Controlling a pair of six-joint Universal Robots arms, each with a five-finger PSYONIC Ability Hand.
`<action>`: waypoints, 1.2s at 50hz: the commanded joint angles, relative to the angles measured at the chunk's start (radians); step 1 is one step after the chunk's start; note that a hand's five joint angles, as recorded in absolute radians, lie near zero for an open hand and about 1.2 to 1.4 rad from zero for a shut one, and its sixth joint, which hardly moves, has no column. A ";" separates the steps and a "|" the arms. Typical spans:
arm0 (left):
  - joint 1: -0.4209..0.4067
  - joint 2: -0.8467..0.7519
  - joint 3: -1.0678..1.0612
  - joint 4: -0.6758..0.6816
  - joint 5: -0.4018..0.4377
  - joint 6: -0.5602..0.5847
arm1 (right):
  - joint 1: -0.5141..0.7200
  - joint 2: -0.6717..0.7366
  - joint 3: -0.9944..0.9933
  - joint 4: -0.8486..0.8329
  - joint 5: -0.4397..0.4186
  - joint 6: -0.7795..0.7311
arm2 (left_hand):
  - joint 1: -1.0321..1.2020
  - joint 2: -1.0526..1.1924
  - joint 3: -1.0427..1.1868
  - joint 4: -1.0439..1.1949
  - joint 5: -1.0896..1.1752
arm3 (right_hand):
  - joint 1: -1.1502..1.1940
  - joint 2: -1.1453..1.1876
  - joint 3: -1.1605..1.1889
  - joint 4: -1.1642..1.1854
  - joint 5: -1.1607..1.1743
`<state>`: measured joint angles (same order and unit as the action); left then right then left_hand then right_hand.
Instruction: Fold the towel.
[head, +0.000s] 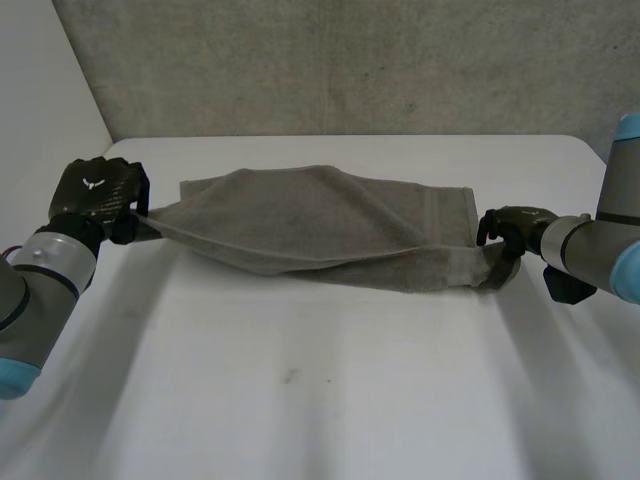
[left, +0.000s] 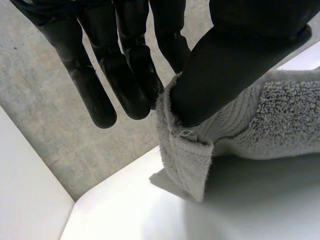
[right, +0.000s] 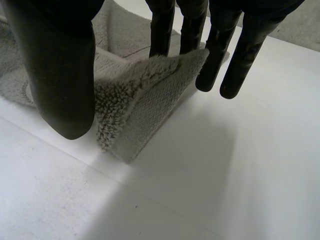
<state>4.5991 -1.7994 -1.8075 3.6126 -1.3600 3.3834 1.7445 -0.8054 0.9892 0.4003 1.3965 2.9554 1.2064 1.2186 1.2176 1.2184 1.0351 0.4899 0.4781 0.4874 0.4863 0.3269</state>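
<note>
A grey towel (head: 320, 225) lies across the far half of the white table (head: 300, 400), with one corner lifted in my left hand. My left hand (head: 95, 190) is at the towel's left end. In the left wrist view its thumb (left: 235, 65) pinches that corner of the towel (left: 280, 115) against the fingers, well above the table. My right hand (head: 515, 228) is at the towel's right end. There the near right corner of the towel (right: 145, 100) stands up off the table between the thumb (right: 60, 75) and the fingers (right: 220, 50).
A grey concrete wall (head: 350, 60) rises behind the table's far edge. A white wall (head: 40, 80) stands at the left. Bare white tabletop stretches between the towel and the near edge.
</note>
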 joint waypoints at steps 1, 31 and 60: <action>0.027 0.000 0.014 -0.003 0.016 0.001 | 0.000 0.018 -0.058 0.061 -0.005 0.001 | 0.190 0.178 0.179 0.178 0.187 | 0.000 0.012 0.003 0.004 -0.011; 0.035 0.002 0.010 -0.003 0.032 0.002 | 0.018 0.036 -0.256 0.239 -0.017 0.060 | 0.190 0.178 0.179 0.178 0.187 | 0.906 0.918 0.909 0.910 0.895; 0.156 0.512 -0.328 -0.310 0.237 0.094 | -0.126 -0.684 0.703 -0.120 -0.149 -0.851 | 0.190 0.178 0.179 0.178 0.187 | 0.906 0.918 0.909 0.910 0.895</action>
<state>4.7070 -1.3994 -2.0640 3.4004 -1.1798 3.4140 1.6930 -1.3703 1.5748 0.2774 1.2896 2.2222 1.2064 1.2187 1.2176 1.2184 1.0351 1.3313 1.3179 1.3328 1.3419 1.1576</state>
